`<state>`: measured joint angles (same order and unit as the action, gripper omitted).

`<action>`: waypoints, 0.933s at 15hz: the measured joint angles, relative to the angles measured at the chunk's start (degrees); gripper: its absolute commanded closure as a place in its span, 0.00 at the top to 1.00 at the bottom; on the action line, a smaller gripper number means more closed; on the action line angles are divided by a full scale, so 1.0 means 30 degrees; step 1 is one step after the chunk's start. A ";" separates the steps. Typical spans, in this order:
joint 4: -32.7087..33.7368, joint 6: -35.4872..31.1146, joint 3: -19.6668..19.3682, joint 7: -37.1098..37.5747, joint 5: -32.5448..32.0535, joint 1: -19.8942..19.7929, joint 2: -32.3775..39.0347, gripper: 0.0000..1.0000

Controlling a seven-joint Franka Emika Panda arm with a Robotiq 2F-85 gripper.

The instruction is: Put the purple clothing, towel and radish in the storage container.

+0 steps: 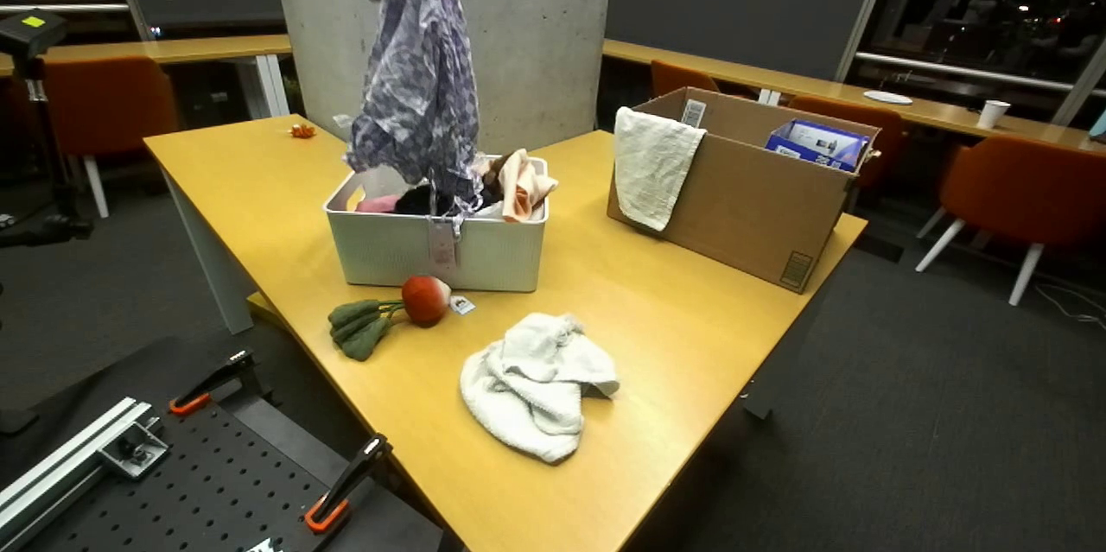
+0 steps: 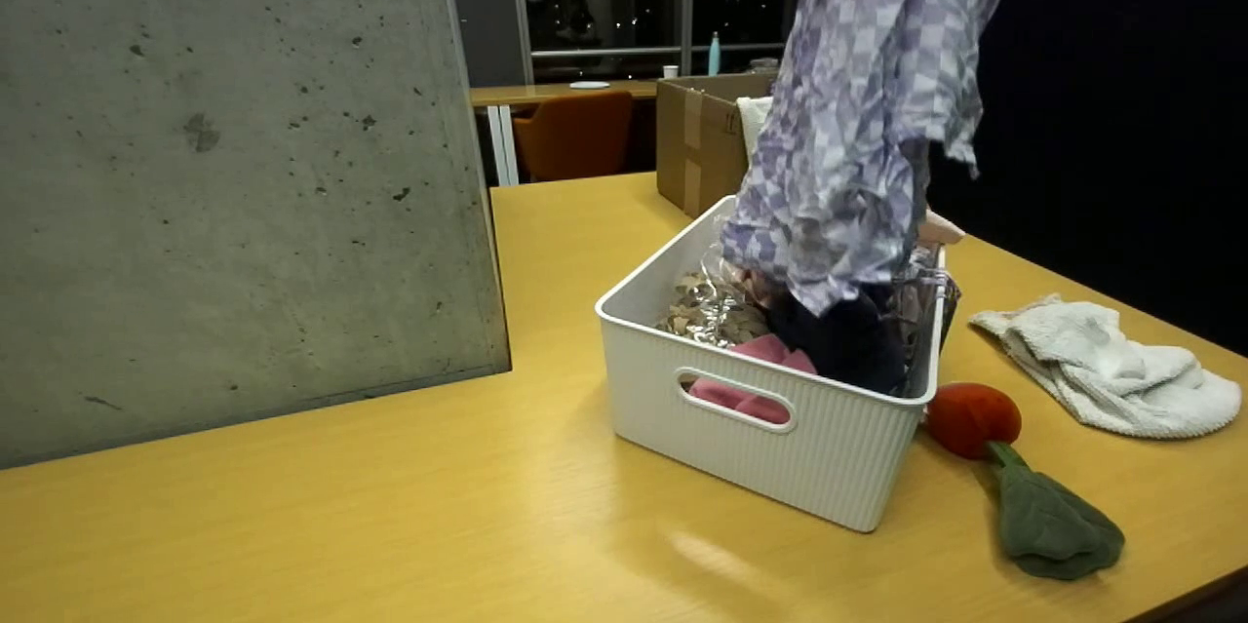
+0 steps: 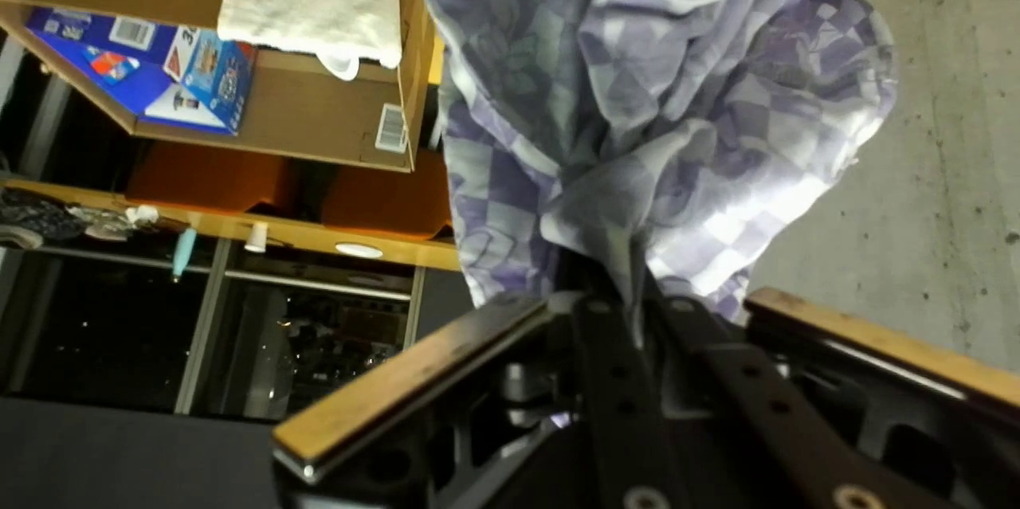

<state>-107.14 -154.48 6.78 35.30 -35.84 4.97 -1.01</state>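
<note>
My gripper (image 3: pixel 625 298) is shut on the purple checked clothing (image 3: pixel 765 127) in the wrist view; it is out of frame in both exterior views. The clothing hangs above the storage container, its lower edge reaching down to the container's opening, in both exterior views (image 1: pixel 419 77) (image 2: pixel 848 106). The light grey storage container (image 1: pixel 380 250) (image 2: pixel 829 467) holds several items, pink, black and peach ones among them. The red radish (image 1: pixel 423 300) (image 2: pixel 975 420) with green leaves lies on the table beside it. The crumpled white towel (image 1: pixel 536 383) (image 2: pixel 1111 369) lies on the table near the radish.
A cardboard box (image 1: pixel 734 206) stands on the table (image 1: pixel 639 466), with a white cloth (image 1: pixel 657 163) over its side and a blue package (image 1: pixel 816 144) inside. A concrete pillar (image 2: pixel 234 165) rises beside the table. A small orange item (image 1: pixel 302 131) lies at the far corner.
</note>
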 measured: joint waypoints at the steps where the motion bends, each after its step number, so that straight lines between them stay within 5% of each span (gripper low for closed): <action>1: -0.0694 -0.0526 -0.0149 0.0120 0.0000 -0.0148 0.0244 0.01; 8: -0.4093 -0.4164 -0.0833 0.1174 -0.0013 -0.0666 0.3697 0.01; 9: -0.4420 -0.4648 -0.0899 0.1327 -0.0013 -0.0666 0.4258 0.30; 14: -0.5889 -0.6709 -0.1126 0.2095 -0.0013 -0.0664 0.4800 0.59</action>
<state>-124.81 -174.61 3.40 41.59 -35.88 2.97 13.39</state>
